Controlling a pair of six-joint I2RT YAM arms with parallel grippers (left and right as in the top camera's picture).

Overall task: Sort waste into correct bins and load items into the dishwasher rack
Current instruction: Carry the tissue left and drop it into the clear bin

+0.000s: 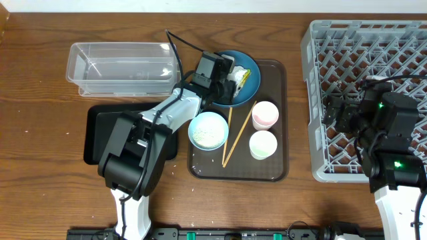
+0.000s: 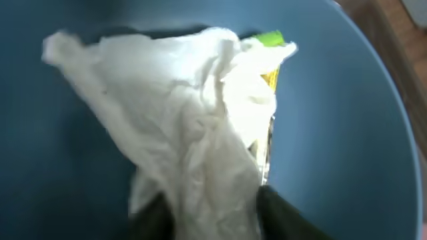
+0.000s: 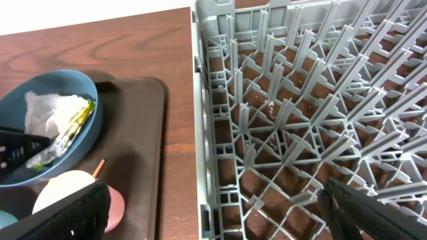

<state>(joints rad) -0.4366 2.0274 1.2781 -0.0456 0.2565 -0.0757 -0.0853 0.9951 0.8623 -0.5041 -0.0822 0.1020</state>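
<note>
Lying on the dark blue plate, the crumpled white tissue has a separate yellow-green packet showing from under its right-hand edge. The plate occupies the far left corner of the brown serving tray.

Surrounding items on the same tray:
- the pale blue-white bowl, just in front of the plate, beside the left arm's forearm;
- two chopsticks, lying loose between the bowl and the cups;
- two white cups, to the right, near the plate but apart from it.

The left arm reaches in over the bowl's side of the tray and covers the plate's left half in the overhead view.

Beyond the tray, the clear plastic tub stands to the left and the black tray lies in front of it, partly under the arm's base. Bare tabletop separates the serving tray from the grey rack on the right.

The left gripper is still closing on the tissue: its fingers stand on both sides of the lower end, and the rest of the tissue spreads away from them across the plate.

The right gripper hangs over the rack with its jaws wide apart, holding nothing.
</note>
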